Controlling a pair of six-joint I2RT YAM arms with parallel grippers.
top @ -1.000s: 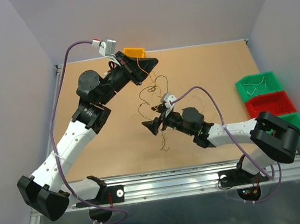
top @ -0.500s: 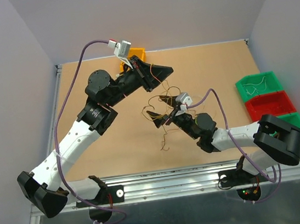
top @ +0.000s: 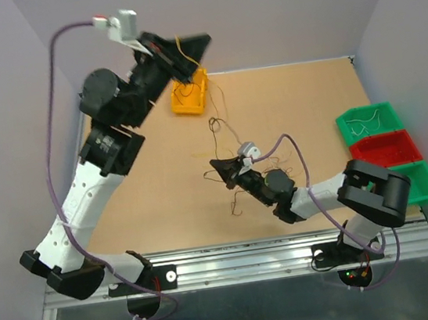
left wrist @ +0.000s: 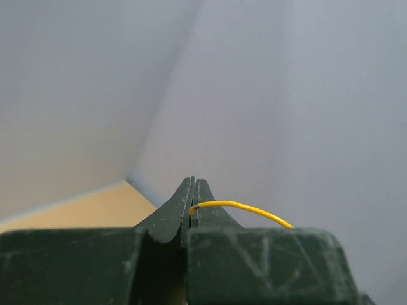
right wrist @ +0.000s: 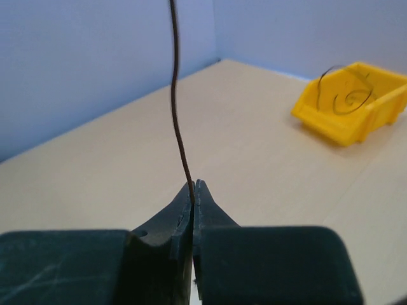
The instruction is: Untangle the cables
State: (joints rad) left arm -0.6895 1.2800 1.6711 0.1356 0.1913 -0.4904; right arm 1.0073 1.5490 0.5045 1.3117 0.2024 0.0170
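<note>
From my remote station, I see the left gripper (top: 202,41) raised high above the far side of the surface (top: 145,177), its jaws pressed together on the end of a yellow wire (left wrist: 245,207). In the left wrist view that wire is hair-thin and arcs off to the right from the pinch point. In the top view it trails down toward the yellow bin (top: 188,110).

The right gripper (right wrist: 193,190) sits low near the middle of the surface, its jaws closed on a dark brown wire (right wrist: 176,95). This strand is just as thin and rises almost straight up from the tips with a slight wave.

The rest of the cables (top: 234,203) lie as a loose knot of dark and tan curls on the surface around and just in front of the right gripper. One strand climbs from there toward the yellow bin. A dark coil of wire rests inside that bin, seen in the right wrist view.

On the right edge, a green bin (top: 346,128) holds a few pale wires, with a red bin (top: 359,155) just beside it.
</note>
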